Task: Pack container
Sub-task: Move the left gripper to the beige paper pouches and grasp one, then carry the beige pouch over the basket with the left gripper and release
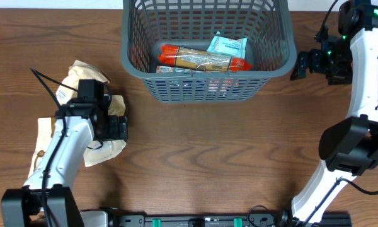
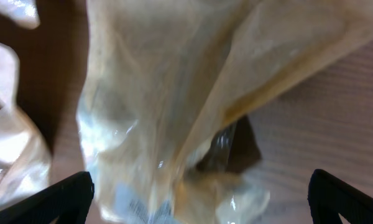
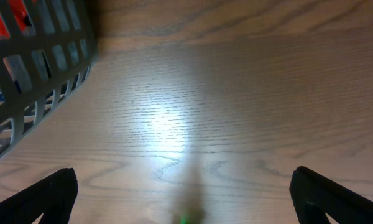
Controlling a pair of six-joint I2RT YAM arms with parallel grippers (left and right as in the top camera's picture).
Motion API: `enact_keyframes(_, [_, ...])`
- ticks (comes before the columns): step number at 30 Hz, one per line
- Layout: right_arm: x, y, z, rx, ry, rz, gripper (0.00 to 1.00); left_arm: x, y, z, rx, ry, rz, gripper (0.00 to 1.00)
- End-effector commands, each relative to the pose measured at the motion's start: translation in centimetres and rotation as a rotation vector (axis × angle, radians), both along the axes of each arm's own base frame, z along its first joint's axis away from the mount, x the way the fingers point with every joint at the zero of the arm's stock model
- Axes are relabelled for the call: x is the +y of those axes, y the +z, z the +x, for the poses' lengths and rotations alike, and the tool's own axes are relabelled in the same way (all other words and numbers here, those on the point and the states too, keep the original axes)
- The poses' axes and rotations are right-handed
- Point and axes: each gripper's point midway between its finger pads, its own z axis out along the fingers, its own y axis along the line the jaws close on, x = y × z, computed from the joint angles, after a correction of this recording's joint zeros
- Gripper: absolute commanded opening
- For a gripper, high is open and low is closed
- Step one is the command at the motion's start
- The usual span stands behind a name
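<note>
Container [image 1: 205,89] far centre, snack packets [image 1: 201,58] inside; loose packets [image 1: 82,72] left on table [image 1: 208,157].

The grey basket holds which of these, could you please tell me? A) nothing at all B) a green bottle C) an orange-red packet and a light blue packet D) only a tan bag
C: the overhead view shows an orange-red packet and a light blue packet lying inside the basket.

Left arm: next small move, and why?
Probably lower the left gripper and close on the pale tan crinkly plastic packet. Its jaws stand wide open with the packet directly beneath, not yet gripped. The packet is bound for the dark grey lattice-sided plastic basket.
</note>
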Motion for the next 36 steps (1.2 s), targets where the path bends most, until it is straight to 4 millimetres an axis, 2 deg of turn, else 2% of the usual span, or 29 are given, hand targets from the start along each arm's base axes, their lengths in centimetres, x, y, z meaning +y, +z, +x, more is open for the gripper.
enact_keyframes(1, [0.2,0.4,-0.1,-0.008,-0.007,-0.008,0.99,0.0,-1.4,-0.5,0.003,-0.001,-0.005,0.99])
enact_keyframes(12, [0.3,0.4,-0.3,-0.003,0.009,-0.007,0.99,0.4,-2.8,1.4,-0.085,0.003,0.016,0.99])
enact_keyframes(19, [0.3,0.4,-0.3,-0.003,0.010,-0.007,0.99,0.7,-5.3,0.4,0.011,0.007,0.032,0.99])
enact_keyframes(23, [0.3,0.4,-0.3,-0.003,0.010,-0.007,0.99,0.7,-5.6,0.1,0.029,0.007,0.032,1.00])
enact_keyframes(24, [0.3,0.4,-0.3,-0.003,0.010,-0.007,0.99,0.7,-5.6,0.0,0.030,0.007,0.032,0.97])
enact_keyframes(26, [0.3,0.4,-0.3,-0.003,0.010,-0.008,0.99,0.7,-5.5,-0.1,0.036,0.007,0.030,0.83])
enact_keyframes(30, [0.3,0.4,-0.3,-0.004,0.009,-0.008,0.99,0.6,-5.2,-0.3,0.041,0.014,0.027,0.45])
enact_keyframes(32, [0.3,0.4,-0.3,-0.004,0.009,-0.007,0.99,0.6,-4.7,0.0,0.025,0.016,0.026,0.33])
enact_keyframes(33, [0.3,0.4,-0.2,-0.007,0.009,-0.008,0.99,0.6,-4.4,0.2,0.015,0.018,0.026,0.24])
enact_keyframes(34, [0.3,0.4,-0.2,-0.008,0.010,-0.009,0.99,0.6,-3.8,0.5,0.000,0.030,0.024,0.20])
enact_keyframes(36, [0.3,0.4,-0.1,-0.011,0.010,-0.009,0.99,0.7,-2.4,1.3,-0.038,0.052,0.020,0.20])
